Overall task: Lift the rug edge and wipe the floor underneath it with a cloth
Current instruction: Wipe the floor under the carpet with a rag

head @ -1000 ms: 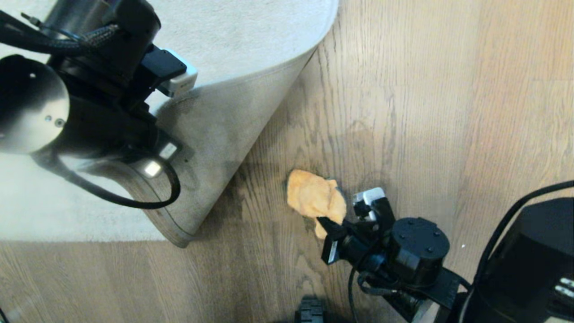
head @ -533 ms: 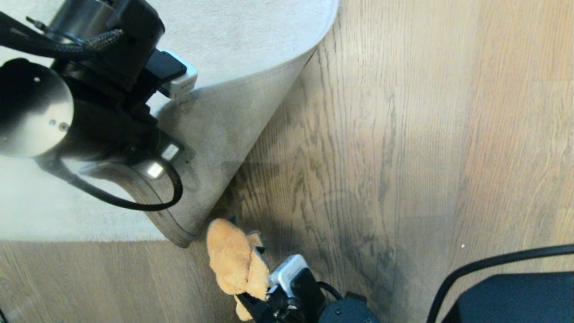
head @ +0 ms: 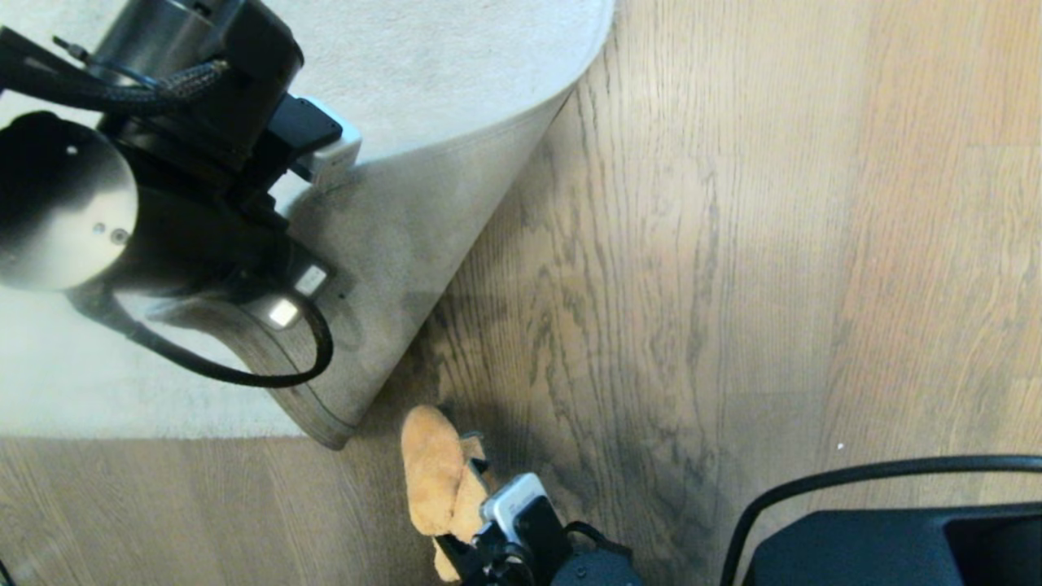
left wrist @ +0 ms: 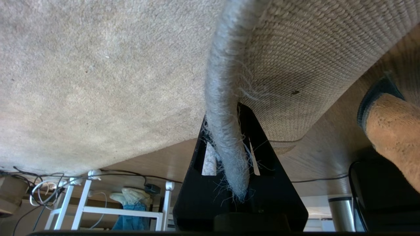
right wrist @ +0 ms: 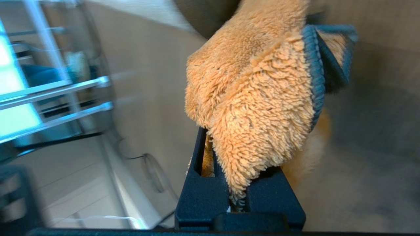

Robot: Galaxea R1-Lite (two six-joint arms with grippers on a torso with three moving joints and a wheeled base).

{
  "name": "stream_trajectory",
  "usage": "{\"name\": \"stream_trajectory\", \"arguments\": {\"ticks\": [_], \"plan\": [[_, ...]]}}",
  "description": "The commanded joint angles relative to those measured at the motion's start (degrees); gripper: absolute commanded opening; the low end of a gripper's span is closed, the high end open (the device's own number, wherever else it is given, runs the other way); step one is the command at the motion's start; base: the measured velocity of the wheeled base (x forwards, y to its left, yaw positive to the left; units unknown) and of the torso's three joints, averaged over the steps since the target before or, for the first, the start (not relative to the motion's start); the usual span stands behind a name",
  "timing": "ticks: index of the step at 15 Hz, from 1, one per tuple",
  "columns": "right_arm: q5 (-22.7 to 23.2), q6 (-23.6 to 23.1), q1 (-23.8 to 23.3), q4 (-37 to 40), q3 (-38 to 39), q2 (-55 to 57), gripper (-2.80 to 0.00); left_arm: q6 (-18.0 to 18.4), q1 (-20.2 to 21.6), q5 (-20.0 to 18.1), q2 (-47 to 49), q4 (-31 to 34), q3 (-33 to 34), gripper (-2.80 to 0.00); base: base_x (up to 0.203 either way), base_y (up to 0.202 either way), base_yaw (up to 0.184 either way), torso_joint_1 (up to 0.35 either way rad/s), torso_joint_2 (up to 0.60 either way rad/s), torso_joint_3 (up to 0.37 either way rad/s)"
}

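Your left gripper [left wrist: 229, 170] is clamped on the rug edge [left wrist: 223, 108]; its two black fingers [left wrist: 262, 144] sit on either side of the frayed grey border. Only the left wrist view shows you this grip. In the head view the gripper itself is hidden under the big left arm [head: 155, 187], which reaches in from the upper left and stands over the rug. That wrist view also gives you the beige woven backing [left wrist: 311, 59] of the lifted corner, with the floor [left wrist: 331, 144] below it.

Your right gripper [right wrist: 238, 196] is closed on the cloth [right wrist: 256, 98], an orange fluffy one with a blue-grey hem. The right wrist view shows the cloth pinched between the fingers and standing up out of them. In the head view you see this gripper [head: 464, 545] low, at the bottom edge, with most of its arm outside the frame, and the cloth [head: 435, 480] pointing up toward the rug.

From there, the cloth is held above the floor [head: 733, 244] just beside the folded-back corner of the rug [head: 391, 244], near it, but whether they touch I cannot tell. The left wrist view shows the same cloth at its side, close under the raised backing.
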Motion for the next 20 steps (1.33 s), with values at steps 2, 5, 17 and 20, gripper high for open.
{"name": "stream_trajectory", "arguments": {"ticks": [2,5,17,20], "plan": [[-0.25,0.02,-5.08,-2.35,3.14,-1.12,-2.8,-0.02,-0.31,0.24,-0.09,0.25,0.42,-2.8,0.0,0.0,0.0,0.0,0.0,0.0],[-0.3,0.1,-12.19,-2.35,6.54,-3.12,-2.8,-0.02,-0.31,0.24,-0.21,0.25,0.42,-2.8,0.0,0.0,0.0,0.0,0.0,0.0],[0.12,0.26,-27.93,-2.42,21.89,-19.74,-2.8,-0.02,-0.31,0.24,-0.57,0.25,0.42,-2.8,0.0,0.0,0.0,0.0,0.0,0.0],[0.21,0.19,-24.86,-2.44,22.57,-20.19,-2.8,0.0,-0.4,0.24,-0.57,0.25,0.33,-2.8,0.0,0.0,0.0,0.0,0.0,0.0]]}}
